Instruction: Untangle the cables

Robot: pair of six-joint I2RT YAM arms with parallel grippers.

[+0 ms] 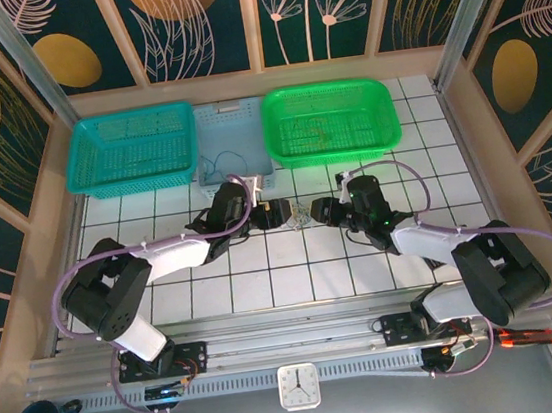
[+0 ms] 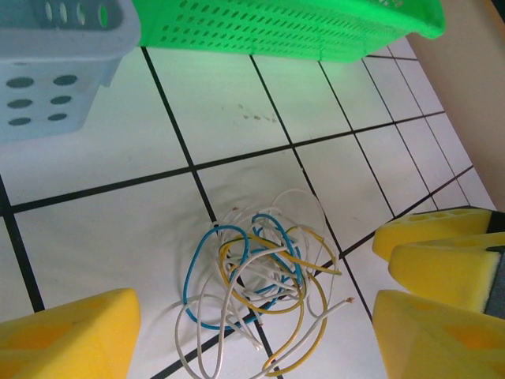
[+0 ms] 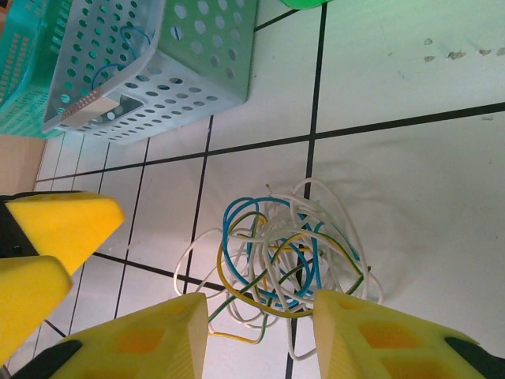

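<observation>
The cables (image 2: 260,284) lie bunched; left gripper (image 2: 252,339) at nine o'clock gapes wide, right gripper (image 3: 256,324) at three o'clock narrower, both empty. Pinching several strands together could tighten the knot.

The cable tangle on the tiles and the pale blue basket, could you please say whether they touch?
Apart: right wrist view shows bare tile between cable tangle and basket.

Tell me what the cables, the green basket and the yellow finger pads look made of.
Cables: thin wire in smooth colored plastic insulation, seemingly with bare tips at the ends. Green basket: glossy molded plastic with slotted walls. Finger pads: probably flexible plastic or rubber, matte and smooth-looking.
</observation>
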